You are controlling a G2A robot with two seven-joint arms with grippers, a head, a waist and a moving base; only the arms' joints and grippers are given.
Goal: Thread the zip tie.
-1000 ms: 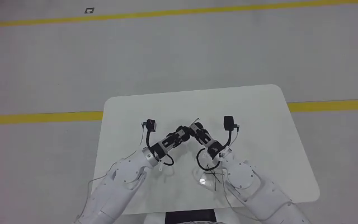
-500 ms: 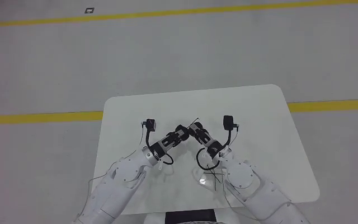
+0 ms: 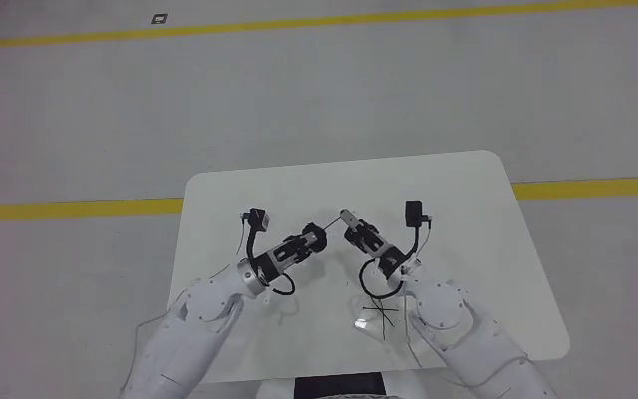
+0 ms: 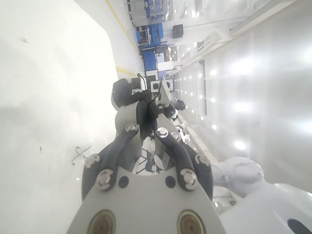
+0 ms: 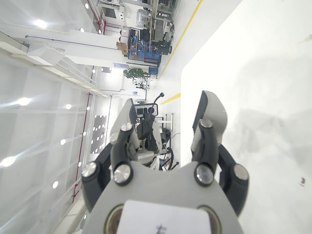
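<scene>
Moved since a second ago: my two grippers touched at the tips over the middle of the desk [image 3: 449, 190]; they are now drawn apart, my left arm swung out to its own side and my right tipped a little farther from me.
Left gripper [image 3: 317, 235]: held above the desk, pointing toward my right gripper.
Left fingers [image 4: 126, 115]: pressed close together, pinching one end of the zip tie as far as I can tell; the gap between them looks dark in the left wrist view.
Zip tie [image 3: 332, 221]: a thin strip in the air, running from my left fingertips across the gap toward my right gripper.
Right gripper [image 3: 348, 219]: above the desk, just beside the strip's free end.
Right fingers [image 5: 212, 115]: spread wide, nothing between them.
Spare ties [image 3: 379, 311]: a few thin black strips lying crossed on the desk near me, under my right arm, well apart from both grippers.
Clear packet [image 3: 363, 323]: flat on the desk, touching the spare ties.
</scene>
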